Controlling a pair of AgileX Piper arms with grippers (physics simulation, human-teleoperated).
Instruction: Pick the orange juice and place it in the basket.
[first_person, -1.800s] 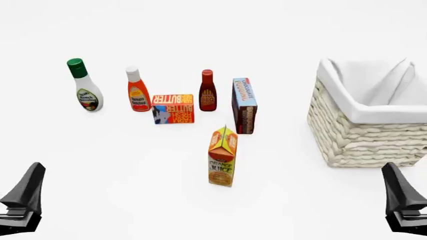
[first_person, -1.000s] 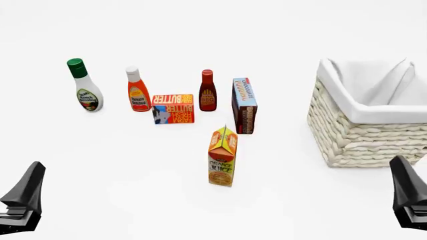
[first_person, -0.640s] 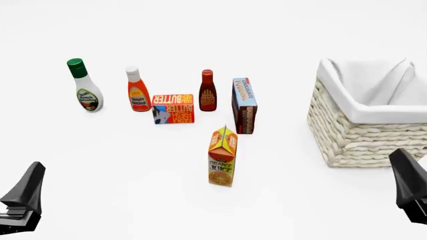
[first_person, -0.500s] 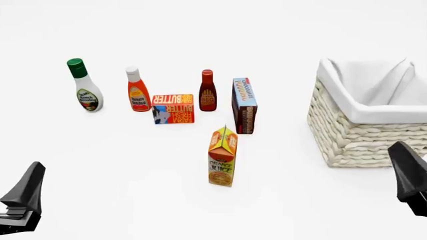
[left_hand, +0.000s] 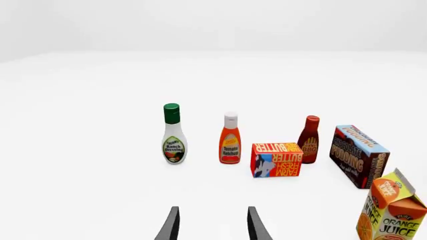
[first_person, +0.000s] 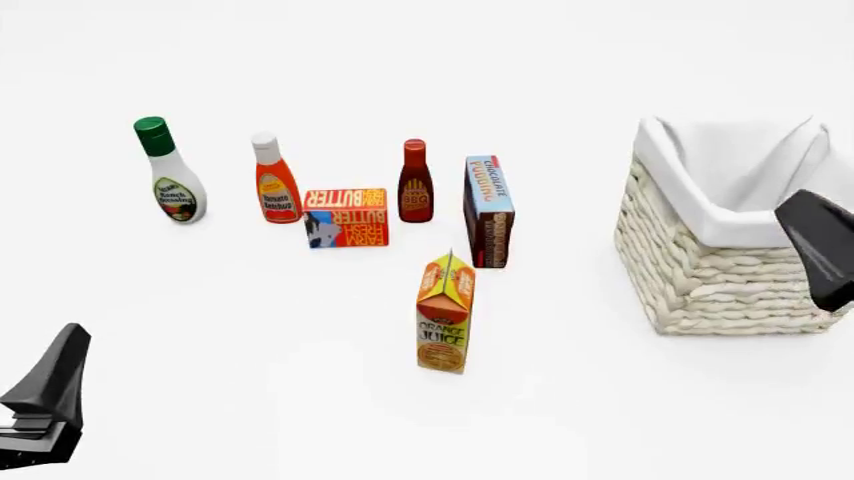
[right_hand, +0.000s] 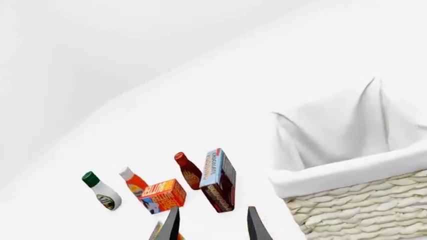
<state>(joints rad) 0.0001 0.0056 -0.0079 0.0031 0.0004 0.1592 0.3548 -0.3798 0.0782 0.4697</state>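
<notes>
**Carton untouched, right arm raised**

Orange juice (first_person: 445, 314) stands upright at lower centre of the front view, well apart from the right gripper (right_hand: 212, 226), whose jaws are parted and empty, seemingly beside the basket (first_person: 707, 270). Left gripper (left_hand: 211, 225) likewise parted.

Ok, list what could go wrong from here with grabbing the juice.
1. The chocolate pudding box stands just behind the orange juice; a reach that overshoots could topple it.
2. The right gripper sits in front of the basket, so a sideways swing toward the carton might clip its wicker wall.
3. The carton is tall and narrow; a finger nudging it before closing would likely tip it.
</notes>
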